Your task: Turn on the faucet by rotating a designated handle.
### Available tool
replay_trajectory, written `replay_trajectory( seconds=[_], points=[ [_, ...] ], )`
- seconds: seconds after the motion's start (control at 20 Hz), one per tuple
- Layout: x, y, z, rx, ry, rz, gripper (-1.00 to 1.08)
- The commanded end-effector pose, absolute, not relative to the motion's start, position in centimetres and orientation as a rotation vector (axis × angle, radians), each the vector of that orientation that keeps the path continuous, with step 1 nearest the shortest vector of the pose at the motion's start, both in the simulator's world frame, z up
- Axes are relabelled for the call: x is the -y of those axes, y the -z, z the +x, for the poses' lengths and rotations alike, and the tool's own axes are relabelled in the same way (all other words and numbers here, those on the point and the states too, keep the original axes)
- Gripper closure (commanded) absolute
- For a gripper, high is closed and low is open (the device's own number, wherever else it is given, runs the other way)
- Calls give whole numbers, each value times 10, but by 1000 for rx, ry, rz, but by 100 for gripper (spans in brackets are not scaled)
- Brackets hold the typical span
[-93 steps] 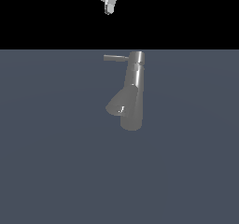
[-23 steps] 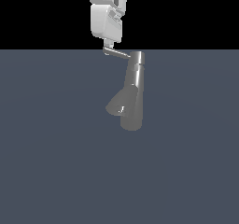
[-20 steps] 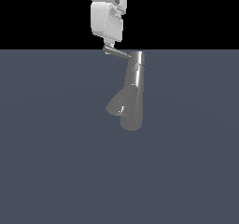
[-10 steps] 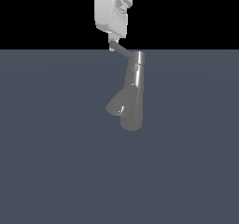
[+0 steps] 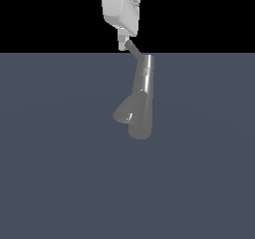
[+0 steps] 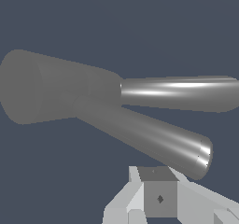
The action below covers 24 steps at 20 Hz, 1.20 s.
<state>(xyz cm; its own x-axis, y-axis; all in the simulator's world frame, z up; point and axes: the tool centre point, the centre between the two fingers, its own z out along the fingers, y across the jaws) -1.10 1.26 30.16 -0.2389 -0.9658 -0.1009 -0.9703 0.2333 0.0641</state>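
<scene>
Exterior view: gripper at the handle atop the faucet.
Arm cropped above; whether its fingers grip or merely touch the rod cannot be told.

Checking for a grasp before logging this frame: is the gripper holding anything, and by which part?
It cannot be told. The gripper sits at the outer end of the handle, but neither view shows fingers closed around it.

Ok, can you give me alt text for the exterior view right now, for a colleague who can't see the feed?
A white gripper reaches down from the top edge onto the tip of the thin handle, which slants up from the cap of a grey metal faucet. The faucet stands on a plain blue-grey surface, its conical spout branching toward the exterior view's left.
</scene>
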Motion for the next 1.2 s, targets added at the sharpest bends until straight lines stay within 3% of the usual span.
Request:
replay_trajectory(
  seconds=[0.0,0.75,0.85,1.15],
  points=[
    [-7,-301,-18,-2445,-184,-1911,108],
    [79,-302,-44,-2444,-184,-1912,108],
    [65,-327,-31,-2393,-137,-1907,108],
    [87,-314,-24,-2406,-148,-1908,108]
  ],
)
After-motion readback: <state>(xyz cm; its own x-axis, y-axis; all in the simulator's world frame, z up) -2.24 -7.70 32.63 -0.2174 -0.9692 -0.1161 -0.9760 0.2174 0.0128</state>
